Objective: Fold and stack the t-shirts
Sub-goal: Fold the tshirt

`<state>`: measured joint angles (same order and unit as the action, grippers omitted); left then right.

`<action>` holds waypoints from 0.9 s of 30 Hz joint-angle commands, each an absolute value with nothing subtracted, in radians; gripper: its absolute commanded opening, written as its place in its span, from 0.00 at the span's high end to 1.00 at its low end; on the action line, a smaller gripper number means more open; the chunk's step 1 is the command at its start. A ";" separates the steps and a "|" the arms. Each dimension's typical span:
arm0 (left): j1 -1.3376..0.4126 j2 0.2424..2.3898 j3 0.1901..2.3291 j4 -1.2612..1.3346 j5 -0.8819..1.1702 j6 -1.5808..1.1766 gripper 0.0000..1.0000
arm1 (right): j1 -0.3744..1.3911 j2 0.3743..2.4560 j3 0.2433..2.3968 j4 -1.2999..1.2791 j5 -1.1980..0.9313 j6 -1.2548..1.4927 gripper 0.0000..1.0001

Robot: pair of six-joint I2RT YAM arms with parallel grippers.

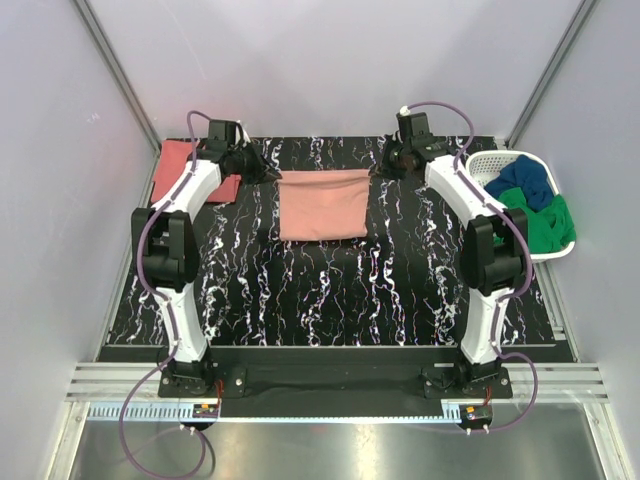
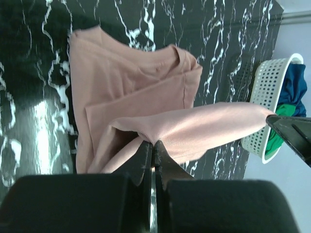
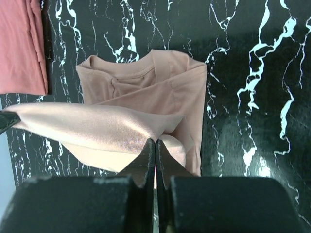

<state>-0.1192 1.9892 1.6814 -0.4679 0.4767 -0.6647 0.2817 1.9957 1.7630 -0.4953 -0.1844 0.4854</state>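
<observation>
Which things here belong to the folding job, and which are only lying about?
For the job: pale pink t-shirt, mid-table; coral-red t-shirt, far-left corner.
Also for the job, not just lying about: white basket at the right edge, with blue cloth and green cloth inside.

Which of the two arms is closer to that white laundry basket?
Right. The right arm stretches just left of the basket, jaws shut on the pink shirt; the left arm is across the shirt from it.

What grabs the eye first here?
A pale salmon-pink cloth t-shirt lies far centre, one edge stretched between the left fingers and right fingers. A folded coral-red cloth shirt sits far left; a white perforated basket of blue and green cloth, far right.
</observation>
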 commanded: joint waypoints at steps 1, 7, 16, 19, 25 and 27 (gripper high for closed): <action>-0.087 2.040 1.746 -0.351 0.535 -0.681 1.00 | 0.259 2.040 1.862 -0.462 -0.196 0.459 1.00; -0.066 2.182 1.853 -0.301 0.584 -0.701 0.97 | 0.239 2.149 1.956 -0.465 -0.230 0.456 1.00; -0.038 2.328 2.020 -0.287 0.609 -0.709 0.92 | 0.230 2.313 2.090 -0.434 -0.288 0.422 0.98; -0.034 2.376 2.072 -0.282 0.612 -0.715 0.66 | 0.226 2.371 2.134 -0.442 -0.279 0.434 0.96; -0.011 2.407 2.109 -0.288 0.649 -0.707 0.51 | 0.219 2.344 2.048 -0.353 -0.247 0.480 0.76; -0.003 2.381 2.077 -0.330 0.617 -0.675 0.51 | 0.219 2.312 2.026 -0.347 -0.223 0.479 0.60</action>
